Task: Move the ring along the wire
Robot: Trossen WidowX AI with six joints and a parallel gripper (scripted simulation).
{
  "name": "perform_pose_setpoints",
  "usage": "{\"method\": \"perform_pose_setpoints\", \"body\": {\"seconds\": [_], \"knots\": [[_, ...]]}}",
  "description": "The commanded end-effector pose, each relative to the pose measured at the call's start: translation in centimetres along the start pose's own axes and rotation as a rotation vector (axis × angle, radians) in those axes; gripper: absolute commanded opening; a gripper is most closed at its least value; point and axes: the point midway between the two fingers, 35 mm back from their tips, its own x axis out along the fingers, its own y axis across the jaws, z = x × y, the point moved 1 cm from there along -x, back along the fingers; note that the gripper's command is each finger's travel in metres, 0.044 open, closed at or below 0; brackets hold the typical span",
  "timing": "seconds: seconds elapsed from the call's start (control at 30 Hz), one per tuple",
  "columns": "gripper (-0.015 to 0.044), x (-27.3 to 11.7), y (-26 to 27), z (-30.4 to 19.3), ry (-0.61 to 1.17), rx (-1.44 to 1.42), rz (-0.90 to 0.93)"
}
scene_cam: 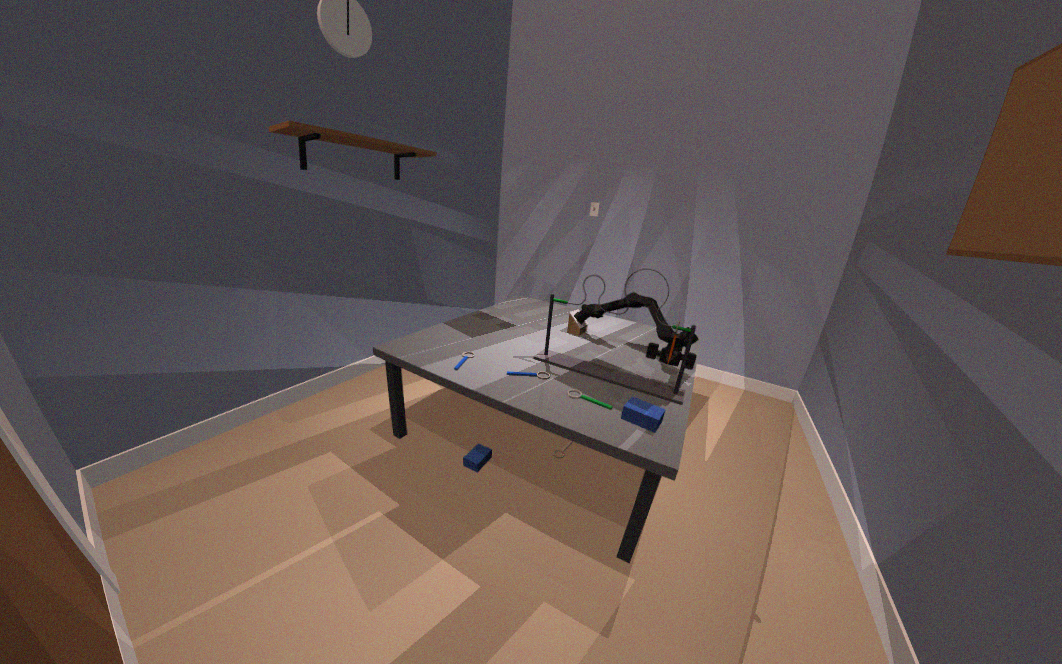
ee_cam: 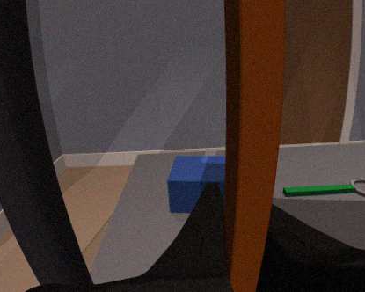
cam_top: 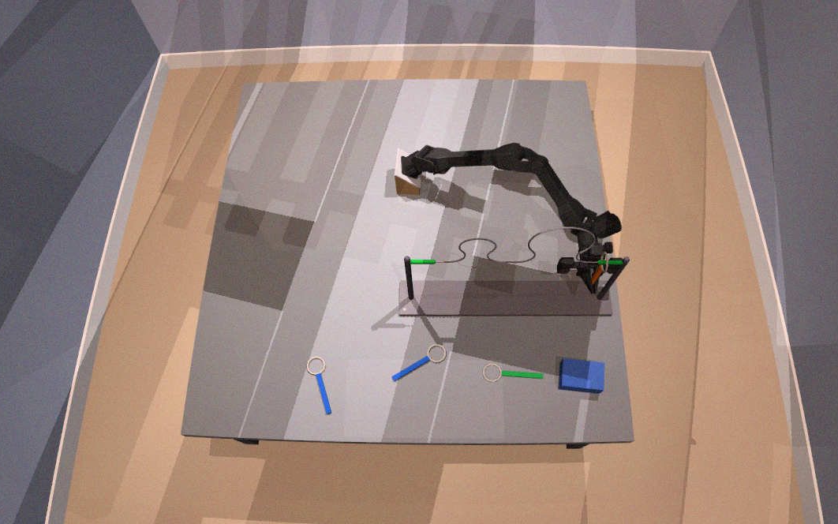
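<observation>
The ring (cam_top: 607, 269) hangs around the right green part (cam_top: 617, 262) (scene_cam: 682, 329) of the wire, beside the right post (cam_top: 613, 278) (scene_cam: 681, 375) (ee_cam: 18, 132). Its orange handle (cam_top: 597, 274) (scene_cam: 672, 346) (ee_cam: 256, 132) points down, slightly tilted. My gripper (cam_top: 593, 286) (scene_cam: 671, 360) (ee_cam: 221, 192) is shut on the orange handle, below the wire. The ring is out of the wrist view. The grey wire (cam_top: 478, 239) runs in loops to the left green part (cam_top: 422, 262) (scene_cam: 559, 300) at the left post (cam_top: 409, 280) (scene_cam: 549, 326).
The right post stands close beside my gripper. The large wire loop passes over my wrist in the top view. A blue block (cam_top: 581, 376) (scene_cam: 642, 413) (ee_cam: 186, 193), a green-handled ring (cam_top: 522, 374) (ee_cam: 319, 190) and two blue-handled rings (cam_top: 411, 368) (cam_top: 323, 393) lie on the table.
</observation>
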Motion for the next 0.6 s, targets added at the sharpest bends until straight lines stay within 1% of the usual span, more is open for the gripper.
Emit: {"method": "perform_pose_setpoints", "body": {"seconds": [0.0,0.27,0.57], "knots": [[-0.0150,0.0,0.0,0.0,0.001,0.005,0.002],[-0.0150,-0.3,-0.6,0.0,0.022,0.004,0.002],[-0.0150,-2.2,-1.5,0.4,0.180,0.002,0.002]]}}
